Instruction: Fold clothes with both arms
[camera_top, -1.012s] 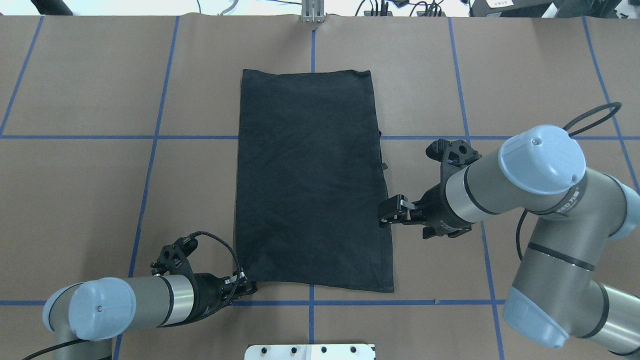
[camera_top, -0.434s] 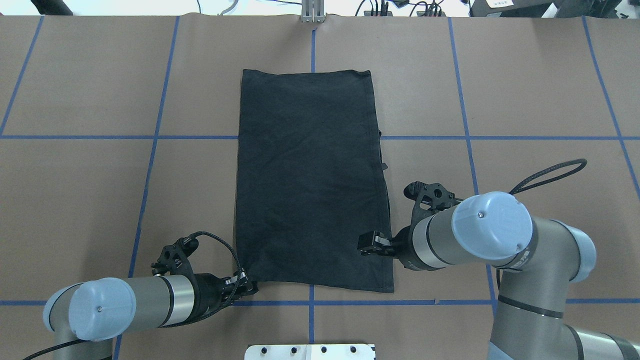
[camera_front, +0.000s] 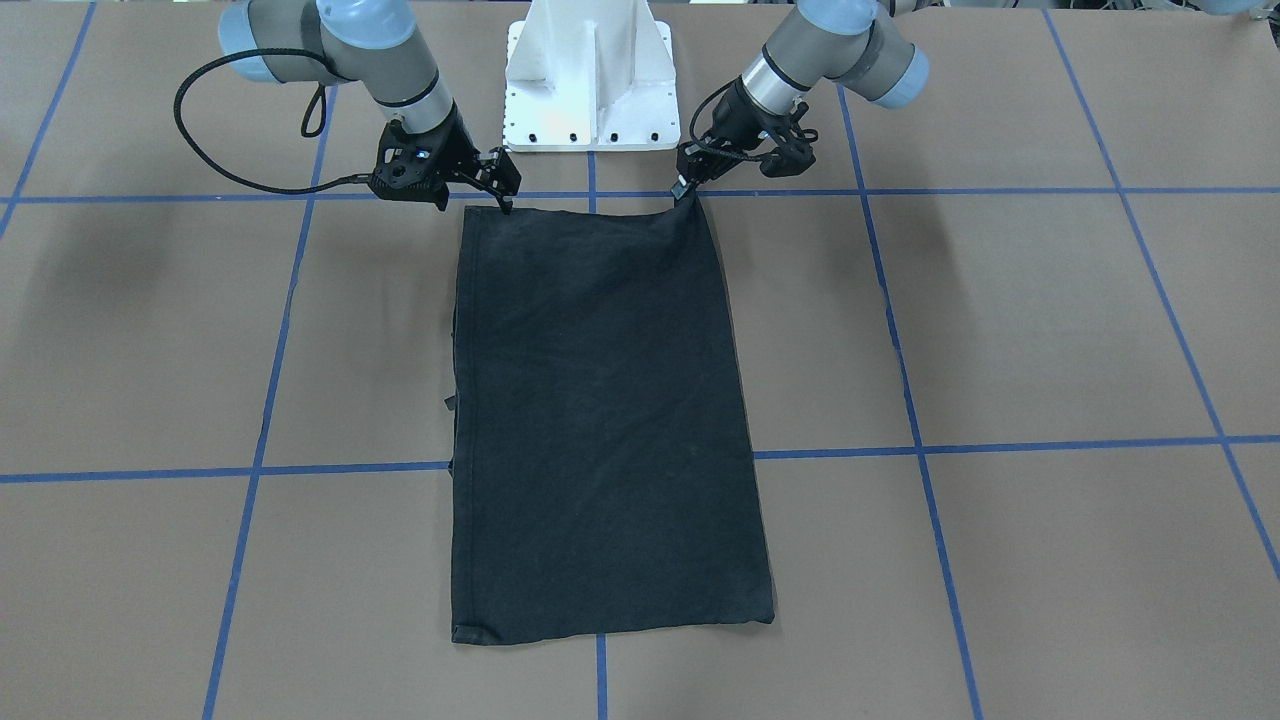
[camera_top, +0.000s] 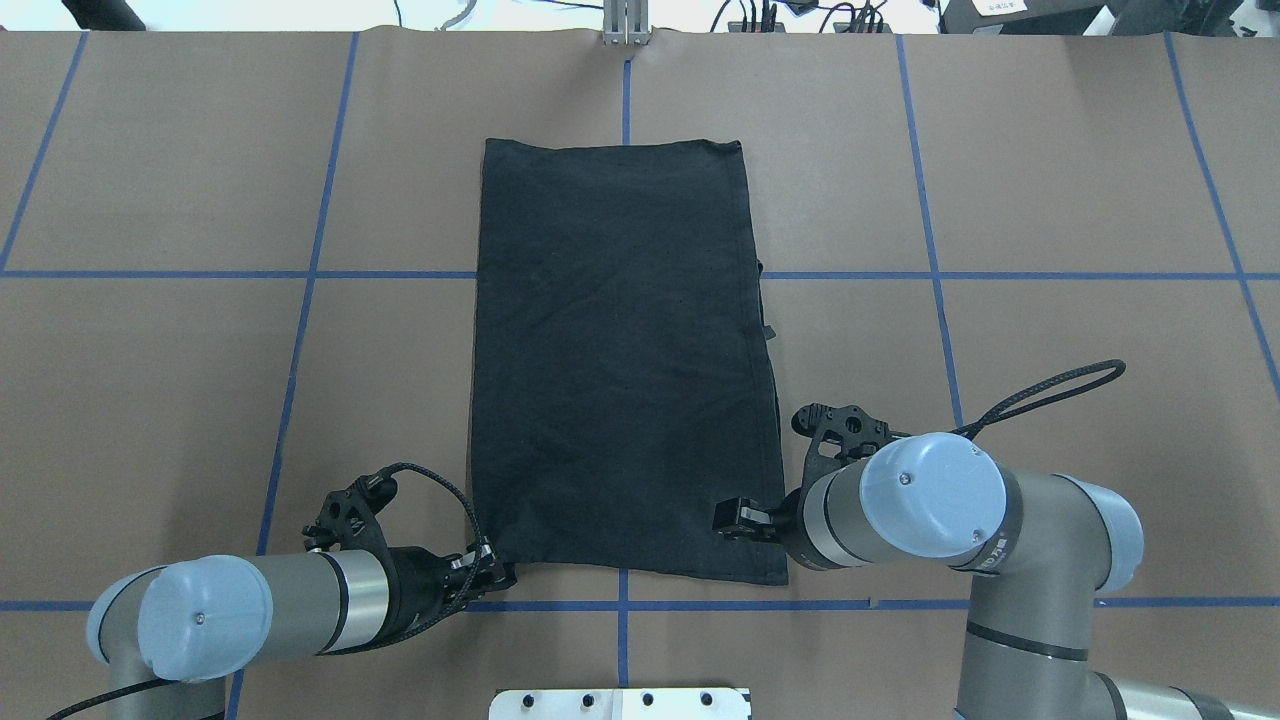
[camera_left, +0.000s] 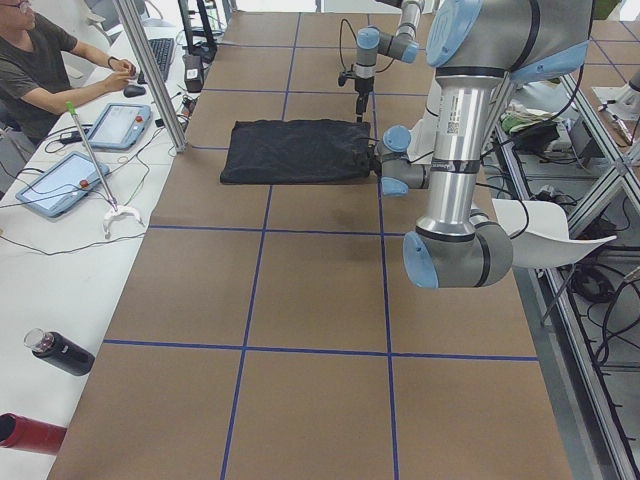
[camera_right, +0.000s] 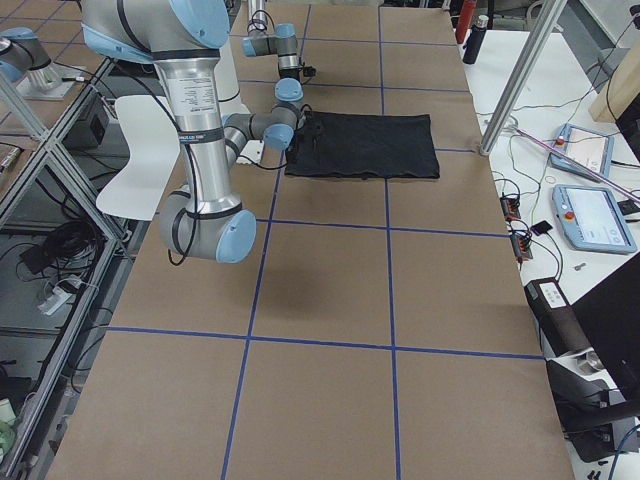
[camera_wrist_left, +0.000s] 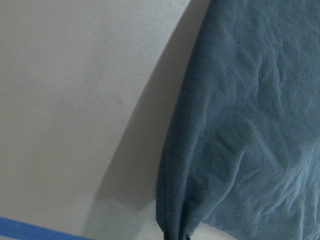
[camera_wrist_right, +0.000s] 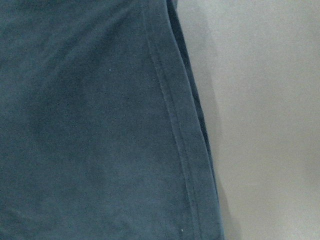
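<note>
The black T-shirt lies flat as a long folded rectangle, plain side up, with no print showing. It also shows in the front view. My left gripper is shut on the shirt's near left corner, and the front view shows that corner drawn up into a small peak at the gripper. The left wrist view shows the cloth pinched at the bottom edge. My right gripper is open and hovers over the shirt's near right corner. The right wrist view shows the cloth with its hemmed edge and bare table beside it.
The white pedestal base stands just behind the shirt's near edge, between the arms. Blue tape lines grid the brown table. An operator sits at a side bench with tablets, and bottles lie there.
My right arm has swung back toward the robot along the shirt's right edge, and its gripper now sits over the near right corner. The left arm and the shirt have not moved.
</note>
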